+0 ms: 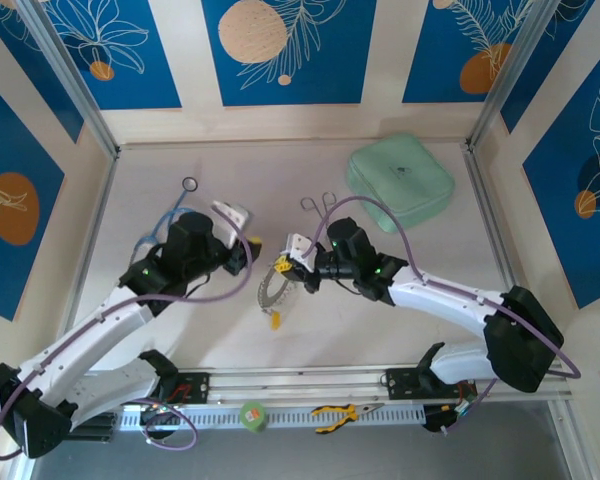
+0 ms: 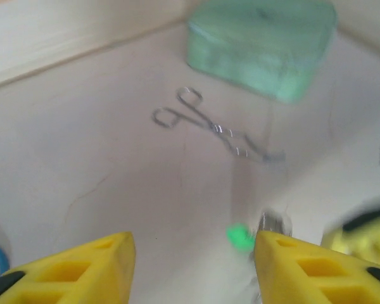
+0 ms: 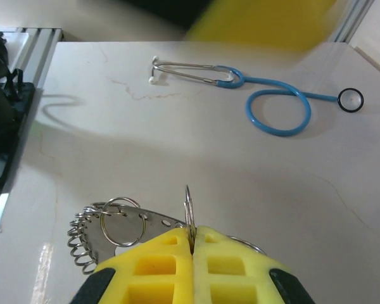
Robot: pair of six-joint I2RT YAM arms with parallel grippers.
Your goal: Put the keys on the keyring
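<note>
The keyring (image 1: 273, 287) hangs in the air over mid-table between the two arms, a silvery plate (image 3: 117, 227) fringed with small split rings. A yellow-headed key (image 1: 275, 320) hangs off its near side. My right gripper (image 3: 192, 237) is shut on one small upright ring (image 3: 189, 206) at the keyring's edge. My left gripper (image 2: 193, 246) hovers just left of the keyring (image 1: 250, 250), open, with nothing between its fingers. A blurred green key head (image 2: 239, 237) and a bit of silver ring (image 2: 273, 223) sit just beside its right finger (image 2: 291, 259).
Silver forceps (image 1: 315, 205) lie behind the grippers, with a green pouch (image 1: 400, 182) at the back right. A blue-tubed stethoscope (image 3: 275, 104) lies at the left behind the left arm. Yellow pliers (image 1: 338, 412) and a green ball (image 1: 252, 415) rest on the front rail.
</note>
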